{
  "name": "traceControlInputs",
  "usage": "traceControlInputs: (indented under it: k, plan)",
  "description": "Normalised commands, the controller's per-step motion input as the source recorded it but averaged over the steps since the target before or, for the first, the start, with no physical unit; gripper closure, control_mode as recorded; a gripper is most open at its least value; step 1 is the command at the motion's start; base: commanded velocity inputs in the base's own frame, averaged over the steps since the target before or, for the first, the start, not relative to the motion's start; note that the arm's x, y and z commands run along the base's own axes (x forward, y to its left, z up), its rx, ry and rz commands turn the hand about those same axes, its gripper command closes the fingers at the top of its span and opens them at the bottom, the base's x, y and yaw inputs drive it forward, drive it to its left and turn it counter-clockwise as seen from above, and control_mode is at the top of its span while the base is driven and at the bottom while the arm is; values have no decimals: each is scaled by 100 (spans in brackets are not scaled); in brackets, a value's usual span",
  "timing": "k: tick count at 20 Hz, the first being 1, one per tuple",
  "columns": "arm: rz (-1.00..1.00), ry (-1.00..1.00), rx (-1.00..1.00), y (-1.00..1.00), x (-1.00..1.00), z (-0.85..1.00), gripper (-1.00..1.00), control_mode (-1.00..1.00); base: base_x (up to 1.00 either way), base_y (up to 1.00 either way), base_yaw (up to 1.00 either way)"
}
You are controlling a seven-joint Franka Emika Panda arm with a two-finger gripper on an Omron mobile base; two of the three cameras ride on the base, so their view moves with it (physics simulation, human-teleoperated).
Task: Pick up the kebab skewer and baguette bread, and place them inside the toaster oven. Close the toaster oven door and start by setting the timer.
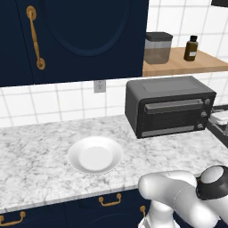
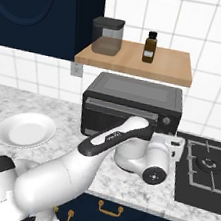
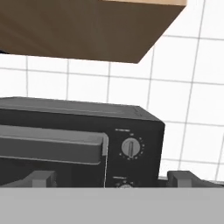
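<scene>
Claw [image 3: 112,178], fingers apart, is facing the toaster oven [image 3: 65,144] — its rigid bar handle [image 3: 52,148], ahead-left, is offering firm purchase.

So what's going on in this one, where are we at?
The robot arm is reaching toward the front of the toaster oven on the marble counter. Its gripper is open and holds nothing; the hand view looks at the oven's right side, where a knob sits beside the door handle. The toaster oven door looks closed. A white plate sits empty on the counter to the oven's left. I can't tell whether food is inside the oven.
</scene>
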Motion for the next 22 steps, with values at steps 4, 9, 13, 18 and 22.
traceControlInputs:
  k: [4, 9, 13, 18, 22]
  plan:
    - [0, 3, 0, -5, 0, -37, -100, -100, 0, 0, 0]
    - [-3, 0, 0, 0, 4, -28, -100, -100, 0, 0, 0]
    - [-4, 0, 0, 0, 10, -7, -100, -100, 0, 0, 0]
    - [0, 0, 0, 0, 9, -4, -100, -100, 0, 0, 0]
    - [0, 0, 0, 0, 22, -2, -100, -100, 0, 0, 0]
